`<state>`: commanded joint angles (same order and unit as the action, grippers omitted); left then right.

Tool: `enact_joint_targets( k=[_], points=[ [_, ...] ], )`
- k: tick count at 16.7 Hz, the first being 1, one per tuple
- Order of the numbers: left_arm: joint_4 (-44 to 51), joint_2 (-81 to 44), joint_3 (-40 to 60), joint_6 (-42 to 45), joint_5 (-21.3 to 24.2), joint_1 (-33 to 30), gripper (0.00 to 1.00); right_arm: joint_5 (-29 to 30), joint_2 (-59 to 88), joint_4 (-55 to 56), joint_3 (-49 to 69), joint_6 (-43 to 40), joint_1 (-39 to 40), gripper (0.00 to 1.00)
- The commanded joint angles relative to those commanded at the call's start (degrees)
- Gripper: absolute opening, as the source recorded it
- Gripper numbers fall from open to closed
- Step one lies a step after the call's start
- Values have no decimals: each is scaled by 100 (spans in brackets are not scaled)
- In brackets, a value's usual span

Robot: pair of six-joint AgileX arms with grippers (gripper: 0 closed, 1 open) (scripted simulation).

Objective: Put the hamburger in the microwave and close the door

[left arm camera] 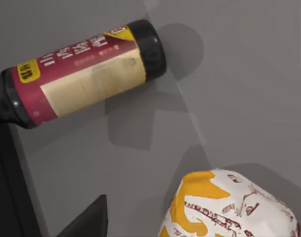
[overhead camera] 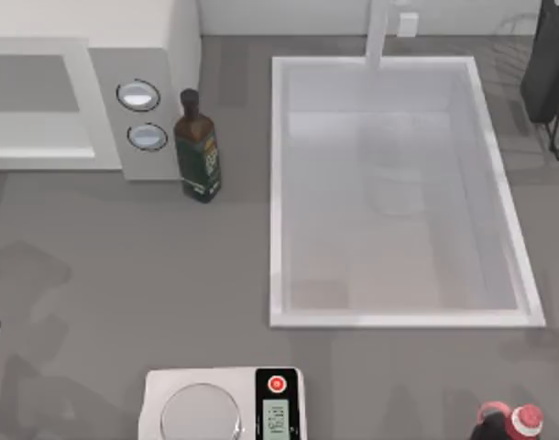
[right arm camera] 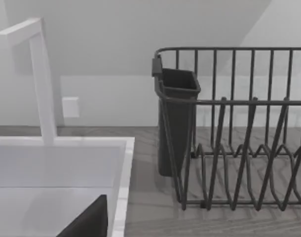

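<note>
One large white microwave sits at the table's far left, its door facing down in the top view. The wrapped hamburger lies on the grey counter just beside a dark fingertip of the left gripper, near a red-labelled bottle lying on its side; whether that gripper is wide or narrow cannot be told.

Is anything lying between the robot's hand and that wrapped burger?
In the left wrist view, nothing lies over the hamburger. A red-labelled bottle lies on its side nearby, apart from it. The microwave stands at the table's far left.
</note>
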<state>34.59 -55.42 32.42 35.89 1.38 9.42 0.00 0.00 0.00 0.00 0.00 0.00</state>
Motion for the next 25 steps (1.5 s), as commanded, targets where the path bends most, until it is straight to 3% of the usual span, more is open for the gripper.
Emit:
enact_joint_targets(
  k=[6,11,19,25],
  points=[
    [1361,-2195,1329,1537,-57,387,100,0,0,0,0,0,0,100],
    [1944,-3135,1915,2192,-113,564,100,0,0,0,0,0,0,100],
    [1882,-3238,1892,2225,-128,557,100,0,0,0,0,0,0,100],
    [710,-3846,1337,2251,-127,574,100,0,0,0,0,0,0,100]
  ],
)
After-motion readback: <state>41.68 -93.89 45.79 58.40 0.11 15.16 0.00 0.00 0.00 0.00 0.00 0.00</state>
